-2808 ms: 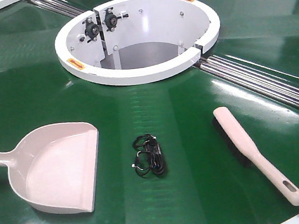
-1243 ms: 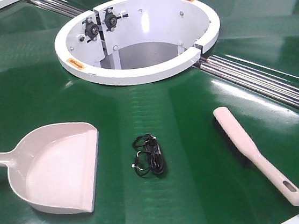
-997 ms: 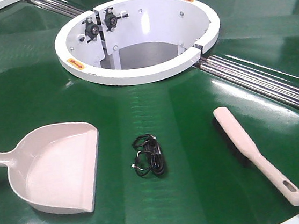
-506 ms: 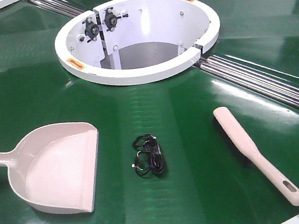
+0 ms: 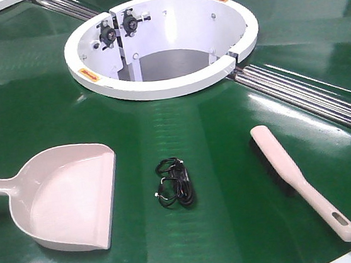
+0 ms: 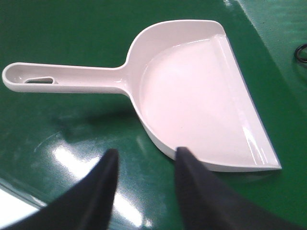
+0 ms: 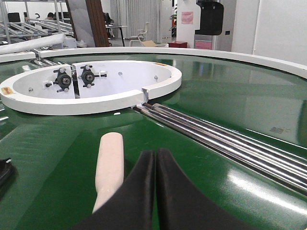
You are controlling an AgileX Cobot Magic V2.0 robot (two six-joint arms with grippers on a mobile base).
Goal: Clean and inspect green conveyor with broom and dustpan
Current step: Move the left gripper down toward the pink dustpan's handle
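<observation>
Lying on the green conveyor (image 5: 214,133): dustpan (image 5: 69,197) at left, broom (image 5: 295,178) at right, black cable bundle (image 5: 174,182) between them. Left pincer (image 6: 144,160) hangs open near the dustpan; right pincer (image 7: 154,153) closed beside the broom.

i seem to be working in a factory or workshop hall: a big green conveyor (image 7: 240,96) with steel rails (image 7: 216,139) fills the frame, metal racks (image 7: 33,21) at upper left.
</observation>
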